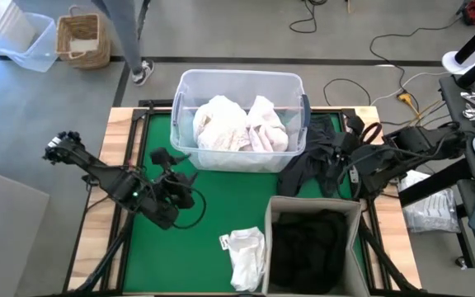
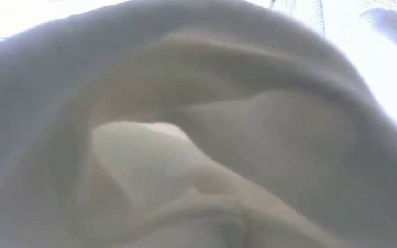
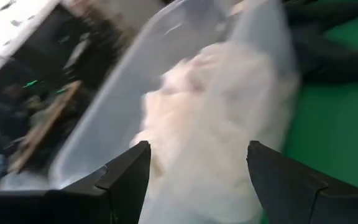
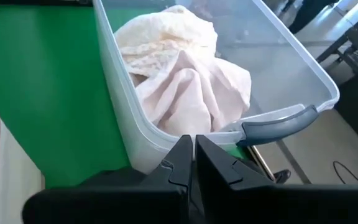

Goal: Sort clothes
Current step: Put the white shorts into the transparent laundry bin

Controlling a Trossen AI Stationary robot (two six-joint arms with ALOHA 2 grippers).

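Low view: pale cloth (image 2: pixel 198 138) filling most of the lens, bright background at the top corners. High view gives the layout: clear tub (image 1: pixel 190 91) at 12 o'clock on the green mat w/ two crumpled light garments (image 1: pixel 237 124), cream and pale pink. Dark clothes (image 1: pixel 316 161) heaped just beside the tub at 3 o'clock. Beige box (image 1: pixel 355 216) at 5 o'clock holds black fabric (image 1: pixel 308 247); a white garment (image 1: pixel 244 254) lies touching its 9 o'clock side. Left gripper (image 3: pixel 197 165) at 8 o'clock of the tub, fingers spread wide, holding nothing. Right gripper (image 4: pixel 191 158) by the dark heap, fingers pressed together; can't tell if anything's pinched.
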